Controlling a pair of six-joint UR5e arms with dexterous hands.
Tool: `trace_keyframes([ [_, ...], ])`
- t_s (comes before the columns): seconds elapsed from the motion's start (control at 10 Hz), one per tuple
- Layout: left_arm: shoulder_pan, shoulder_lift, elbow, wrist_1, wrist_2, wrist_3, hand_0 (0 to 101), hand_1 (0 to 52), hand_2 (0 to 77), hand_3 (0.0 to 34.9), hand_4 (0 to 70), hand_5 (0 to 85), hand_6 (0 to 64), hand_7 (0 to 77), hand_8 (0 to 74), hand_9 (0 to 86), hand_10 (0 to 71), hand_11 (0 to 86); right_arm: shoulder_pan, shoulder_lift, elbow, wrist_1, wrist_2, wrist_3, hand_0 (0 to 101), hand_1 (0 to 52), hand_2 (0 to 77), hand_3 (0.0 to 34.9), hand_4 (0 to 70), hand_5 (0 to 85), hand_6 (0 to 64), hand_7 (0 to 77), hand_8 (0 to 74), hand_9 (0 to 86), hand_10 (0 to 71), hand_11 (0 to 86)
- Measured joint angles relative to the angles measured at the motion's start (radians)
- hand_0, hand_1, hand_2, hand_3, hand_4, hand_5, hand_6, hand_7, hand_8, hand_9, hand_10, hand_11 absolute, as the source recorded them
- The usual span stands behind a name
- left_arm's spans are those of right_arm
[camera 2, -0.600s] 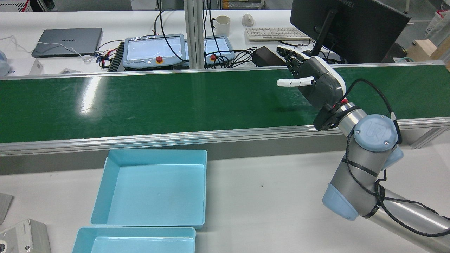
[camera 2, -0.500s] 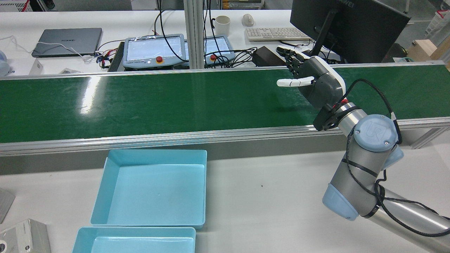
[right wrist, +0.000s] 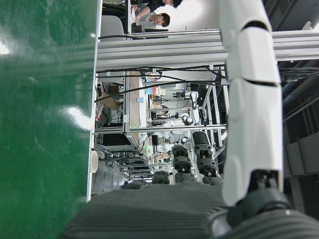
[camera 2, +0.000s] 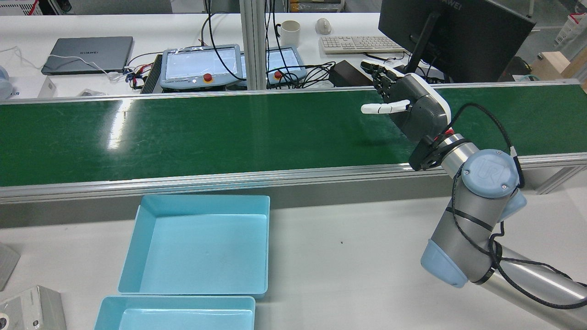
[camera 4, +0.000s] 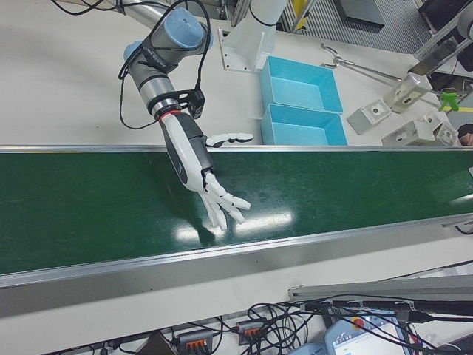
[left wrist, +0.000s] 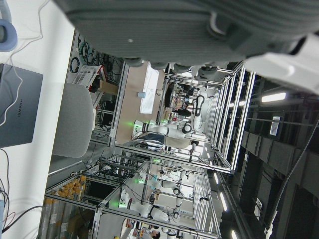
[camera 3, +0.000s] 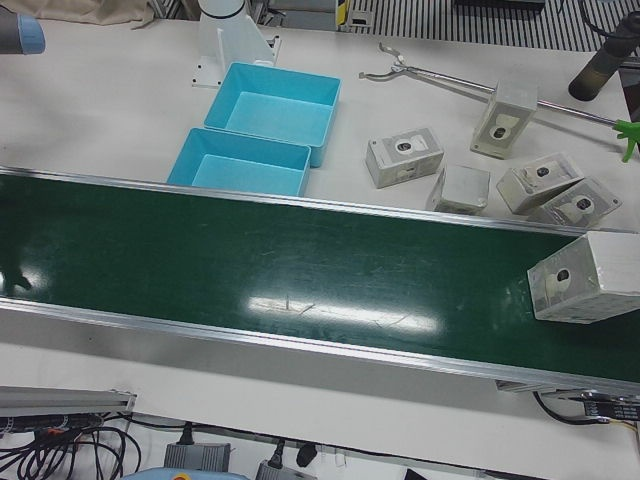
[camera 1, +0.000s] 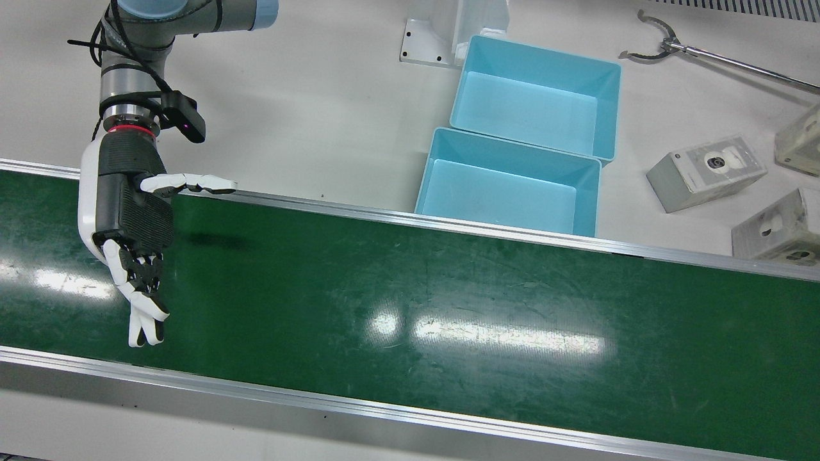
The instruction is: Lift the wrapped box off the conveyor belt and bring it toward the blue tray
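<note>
Front view: my right hand [camera 1: 131, 221] hovers over the conveyor belt [camera 1: 410, 307], fingers [camera 1: 144, 314] spread, holding nothing; the blue tray [camera 1: 506, 189] sits just beyond the belt's rail. Left-front view: the wrapped box [camera 3: 585, 290] lies on the belt's far end, partly cut off. Left hand view: my left hand [left wrist: 199, 30] shows only blurred; its fingers' state cannot be told

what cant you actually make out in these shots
- Left hand: its own camera shows only its dark underside against the room, so its finger pose is unclear; no other view shows it.
- Wrapped box on the conveyor belt: appears only in the left-front view, clipped by the right edge.
- Right hand: open, palm contents none.
</note>
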Motion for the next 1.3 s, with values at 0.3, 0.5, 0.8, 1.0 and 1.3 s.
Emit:
trace_keyframes([
  [0.3,0.000,0.000,0.000,0.000,0.000,0.000,0,0.0,1.1,0.0,0.0,1.1,0.5,0.5,0.5,0.0,0.5,0.5,-0.001,0.000,0.000,0.000,0.000,-0.001,49,17.5,12.5,0.0,10.4,18.0,3.3,2.7,0.0,3.3,0.0,1.1],
  [0.5,0.000,0.000,0.000,0.000,0.000,0.000,0,0.0,0.5,0.0,0.0,1.1,0.5,0.5,0.5,0.0,0.5,0.5,-0.001,0.001,0.000,0.000,0.000,-0.001,49,16.9,13.1,0.0,10.4,18.0,3.3,3.8,0.5,2.7,0.0,1.1],
  [0.8,0.000,0.000,0.000,0.000,0.000,0.000,0,0.0,0.5,0.0,0.0,1.1,0.5,0.5,0.5,0.5,0.5,0.5,-0.002,0.002,0.001,0.000,0.000,-0.001,49,17.5,12.5,0.0,10.4,18.0,3.8,3.8,0.5,3.3,0.0,0.5],
  [1.0,0.000,0.000,0.000,0.000,0.000,0.000,0,0.0,1.1,0.0,0.0,1.1,0.5,0.5,0.5,0.5,0.5,0.5,-0.001,0.001,0.001,0.000,0.000,-0.001,49,17.5,12.0,0.0,9.8,18.0,3.8,3.8,0.5,3.3,0.0,0.5],
  [1.3,0.000,0.000,0.000,0.000,0.000,0.000,0,0.0,0.5,0.0,0.0,1.1,0.5,0.5,0.5,0.0,0.5,0.5,0.000,0.000,0.001,0.000,0.000,0.001,49,17.5,11.4,0.0,10.4,18.0,3.8,2.7,0.5,3.3,0.0,1.1],
])
